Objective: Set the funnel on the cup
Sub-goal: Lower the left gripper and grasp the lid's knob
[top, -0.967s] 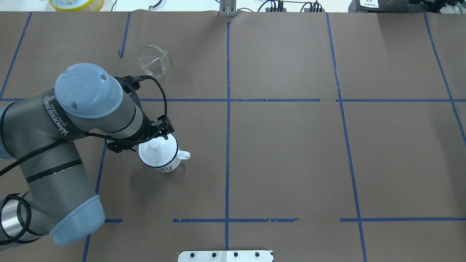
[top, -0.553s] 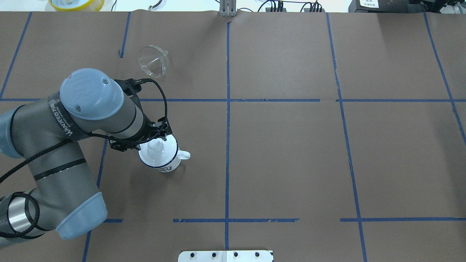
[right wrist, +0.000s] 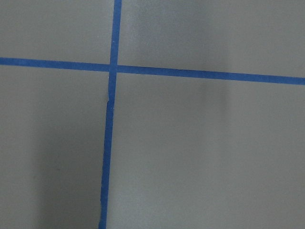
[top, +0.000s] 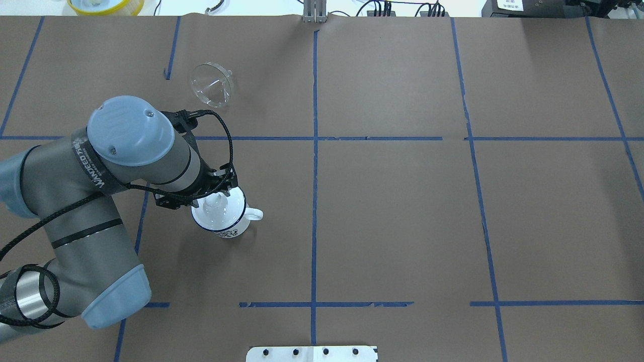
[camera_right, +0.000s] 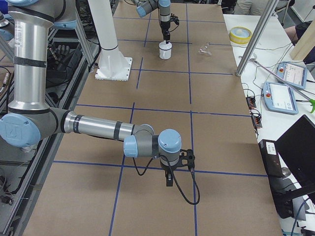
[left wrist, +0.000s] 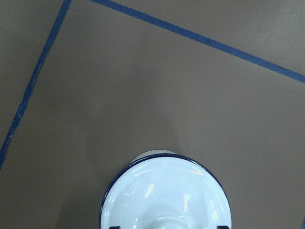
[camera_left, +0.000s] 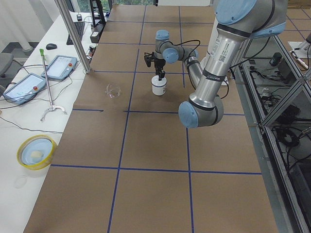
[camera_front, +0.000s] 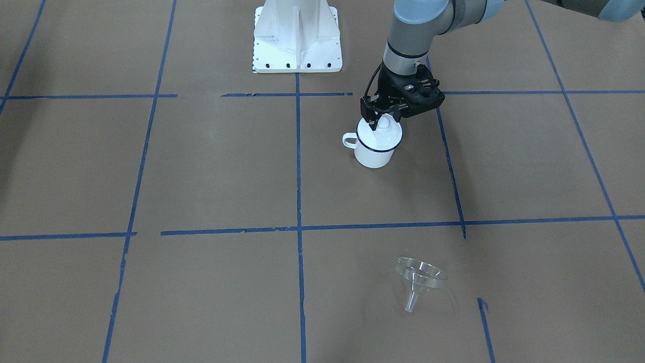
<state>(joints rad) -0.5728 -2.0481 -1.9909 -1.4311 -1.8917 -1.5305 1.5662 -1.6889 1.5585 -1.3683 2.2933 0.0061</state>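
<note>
The cup (top: 224, 226) is a white mug with a dark blue rim, standing left of centre with its handle to the right; it also shows in the front view (camera_front: 374, 154). A round white knobbed lid (top: 221, 211) sits on it, also seen in the left wrist view (left wrist: 167, 195). My left gripper (top: 215, 195) is open right above the lid, its fingers either side of the knob, not closed on it. The clear funnel (top: 211, 84) lies on its side on the table beyond the cup, apart from both. My right gripper (camera_right: 170, 178) shows only in the exterior right view; I cannot tell its state.
Blue tape lines cross the brown table cover (top: 402, 211). The white robot base plate (camera_front: 297, 38) is at the robot's edge. A yellow bowl (top: 105, 5) and cables lie beyond the far edge.
My left arm has shifted slightly and the gripper has come down over the lid, its fingers now flanking the knob. Cup, lid and funnel have not moved.
</note>
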